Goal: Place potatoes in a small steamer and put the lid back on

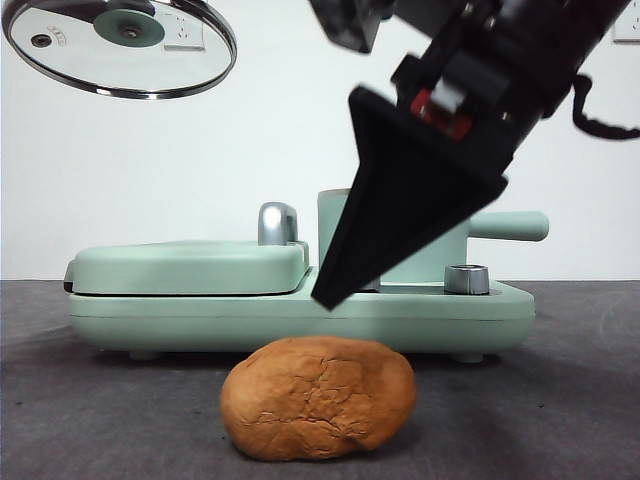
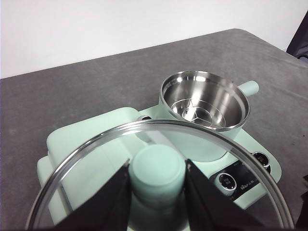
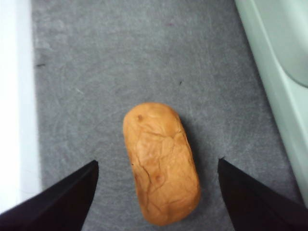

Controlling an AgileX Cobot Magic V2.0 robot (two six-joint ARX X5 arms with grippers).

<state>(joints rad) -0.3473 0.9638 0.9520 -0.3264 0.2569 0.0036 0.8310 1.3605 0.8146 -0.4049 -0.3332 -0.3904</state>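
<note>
Front view: right gripper [image 1: 335, 295] slants down from 1 o'clock, above the potato [image 1: 318, 397] on the table [image 1: 80, 400]; lid [image 1: 120, 45] aloft at 10 o'clock.

Left wrist view: left gripper [image 2: 157, 180] clamped on the lid's knob; small steamer [image 2: 204, 113] uncovered, empty.

Right wrist view: jaws spread wide, potato between them, untouched, open mat around it.
</note>
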